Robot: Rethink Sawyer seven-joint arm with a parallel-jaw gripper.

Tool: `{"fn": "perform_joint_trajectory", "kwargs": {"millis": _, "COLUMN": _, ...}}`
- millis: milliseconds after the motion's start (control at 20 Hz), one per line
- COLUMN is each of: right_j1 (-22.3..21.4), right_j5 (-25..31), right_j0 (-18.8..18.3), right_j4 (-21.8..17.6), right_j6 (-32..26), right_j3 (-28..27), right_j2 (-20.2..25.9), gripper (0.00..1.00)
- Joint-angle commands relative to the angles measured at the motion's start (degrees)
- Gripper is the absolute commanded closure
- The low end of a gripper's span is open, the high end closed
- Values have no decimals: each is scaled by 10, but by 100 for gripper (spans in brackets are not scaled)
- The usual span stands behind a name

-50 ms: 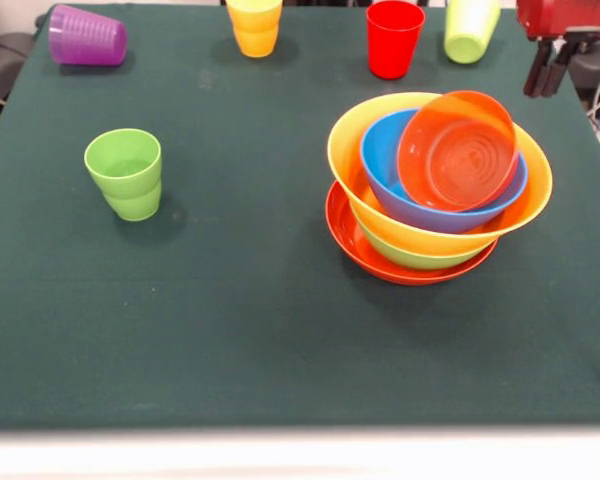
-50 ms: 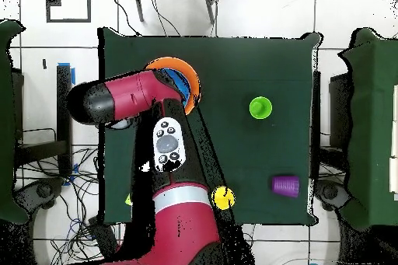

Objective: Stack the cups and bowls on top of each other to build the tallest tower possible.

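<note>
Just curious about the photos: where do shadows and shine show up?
Front view: soft shadows beside the green cup and under the bowl pile; glossy highlights on the small orange bowl. Overhead view: the arm hides most bowls.

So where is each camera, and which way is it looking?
Front view: raised, across the table, looking down at a slant over the stacked bowls; only the robot's hand shows, top right.
Overhead view: above, looking straight down; the red and black arm covers most of the bowls.
Both show: the upright green cup, the purple cup on its side, and the yellow cup.
</note>
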Motion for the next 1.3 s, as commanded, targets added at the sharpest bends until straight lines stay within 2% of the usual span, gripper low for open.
{"fn": "perform_joint_trajectory", "kwargs": {"millis": 50, "right_j1": 55, "right_j5": 8, "right_j0": -20, "right_j4": -70, "right_j6": -142, "right_j3": -50, "right_j2": 56, "gripper": 100}}
{"fn": "perform_joint_trajectory", "kwargs": {"millis": 750, "right_j1": 59, "right_j5": 30, "right_j0": -61, "right_j4": -100, "right_j6": -184, "right_j3": -63, "right_j2": 79, "gripper": 100}}
{"fn": "perform_joint_trajectory", "kwargs": {"millis": 1300, "right_j1": 53, "right_j5": 43, "right_j0": -80, "right_j4": -119, "right_j6": -186, "right_j3": -55, "right_j2": 101, "gripper": 100}}
